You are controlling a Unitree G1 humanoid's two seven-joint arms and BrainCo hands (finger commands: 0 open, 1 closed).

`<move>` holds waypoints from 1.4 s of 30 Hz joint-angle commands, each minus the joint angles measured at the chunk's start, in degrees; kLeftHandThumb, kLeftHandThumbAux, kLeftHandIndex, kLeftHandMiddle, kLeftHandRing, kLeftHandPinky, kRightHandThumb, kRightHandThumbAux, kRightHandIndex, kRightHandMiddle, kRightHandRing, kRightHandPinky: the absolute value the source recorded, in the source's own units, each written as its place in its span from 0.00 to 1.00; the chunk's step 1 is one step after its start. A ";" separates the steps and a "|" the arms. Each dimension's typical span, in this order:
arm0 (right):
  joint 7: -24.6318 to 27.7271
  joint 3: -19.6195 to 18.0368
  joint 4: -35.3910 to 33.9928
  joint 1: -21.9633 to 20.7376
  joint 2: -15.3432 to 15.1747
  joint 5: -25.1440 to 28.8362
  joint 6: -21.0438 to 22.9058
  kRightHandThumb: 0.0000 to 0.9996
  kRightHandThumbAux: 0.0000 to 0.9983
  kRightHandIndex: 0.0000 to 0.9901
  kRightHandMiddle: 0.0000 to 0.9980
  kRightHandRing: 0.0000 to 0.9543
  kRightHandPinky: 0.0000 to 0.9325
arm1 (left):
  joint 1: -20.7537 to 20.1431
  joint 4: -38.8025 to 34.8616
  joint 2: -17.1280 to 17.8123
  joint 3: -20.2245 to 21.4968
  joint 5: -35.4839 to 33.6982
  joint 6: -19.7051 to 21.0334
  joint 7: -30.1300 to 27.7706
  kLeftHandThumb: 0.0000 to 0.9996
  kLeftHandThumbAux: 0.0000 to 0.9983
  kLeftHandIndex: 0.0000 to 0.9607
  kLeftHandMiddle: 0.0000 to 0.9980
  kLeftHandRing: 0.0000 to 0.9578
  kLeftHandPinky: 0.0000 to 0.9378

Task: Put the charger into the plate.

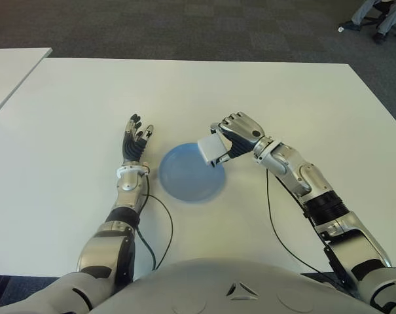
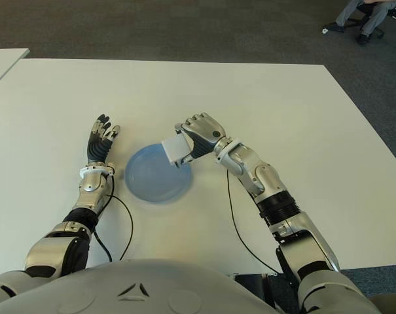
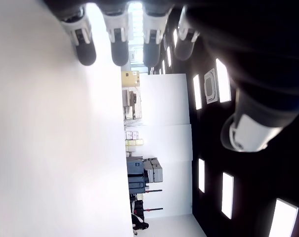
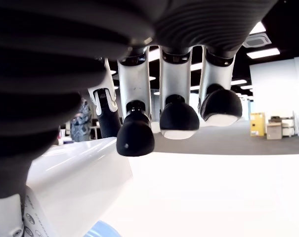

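A white block-shaped charger [image 1: 209, 150] is held in my right hand [image 1: 232, 134], whose fingers curl around it above the right rim of the round blue plate [image 1: 184, 176]. The right wrist view shows the charger [image 4: 75, 187] close under the curled fingertips [image 4: 135, 138], with a sliver of the plate [image 4: 102, 231] below. My left hand [image 1: 135, 139] shows on the white table [image 1: 67, 118], just left of the plate, fingers stretched out and holding nothing.
A second white table [image 1: 11, 69] stands at the far left. A seated person's legs [image 1: 374, 16] and a chair show at the back right on dark carpet. Thin black cables [image 1: 160, 229] trail from both wrists toward my body.
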 commanded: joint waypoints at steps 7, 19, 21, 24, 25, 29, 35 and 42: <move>0.32 2.14 2.10 -0.91 3.11 -0.08 2.45 0.74 0.71 0.45 0.85 0.89 0.93 | 4.91 1.47 -1.47 -1.08 0.62 3.04 -1.14 0.00 0.57 0.03 0.10 0.10 0.12; 7.38 3.76 6.48 -2.40 6.00 6.17 1.84 0.72 0.71 0.44 0.78 0.81 0.81 | 5.23 0.35 -1.22 -1.44 1.20 4.97 -1.20 0.00 0.57 0.03 0.09 0.09 0.11; 10.44 4.49 7.28 -3.27 4.90 7.60 0.13 0.71 0.71 0.43 0.72 0.75 0.73 | 5.35 0.10 -1.21 -1.49 1.24 5.20 -1.23 0.00 0.56 0.03 0.09 0.09 0.11; 13.64 5.16 8.02 -4.26 3.66 8.81 -1.67 0.57 0.53 0.19 0.53 0.56 0.51 | 5.48 -0.22 -1.24 -1.54 1.30 5.44 -1.28 0.00 0.56 0.03 0.09 0.09 0.11; 15.26 5.51 8.20 -4.84 3.09 9.16 -2.39 0.54 0.49 0.14 0.44 0.48 0.44 | 5.55 -0.42 -1.25 -1.62 1.33 5.53 -1.32 0.00 0.56 0.03 0.09 0.09 0.11; 18.52 5.99 8.63 -5.93 2.13 10.24 -3.64 0.41 0.35 0.04 0.11 0.13 0.15 | 5.72 -0.90 -1.16 -1.86 1.28 5.76 -1.56 0.00 0.56 0.03 0.09 0.08 0.09; 17.28 4.25 9.43 -5.19 3.11 13.91 -4.37 0.32 0.22 0.00 0.01 0.01 0.02 | 5.93 -1.64 -0.88 -2.37 1.43 6.42 -2.07 0.00 0.56 0.03 0.09 0.08 0.09; 14.86 2.23 9.56 -3.83 4.80 17.46 -4.23 0.29 0.13 0.00 0.00 0.00 0.00 | 6.34 -2.66 -0.52 -3.01 1.71 7.91 -2.39 0.00 0.56 0.04 0.09 0.09 0.10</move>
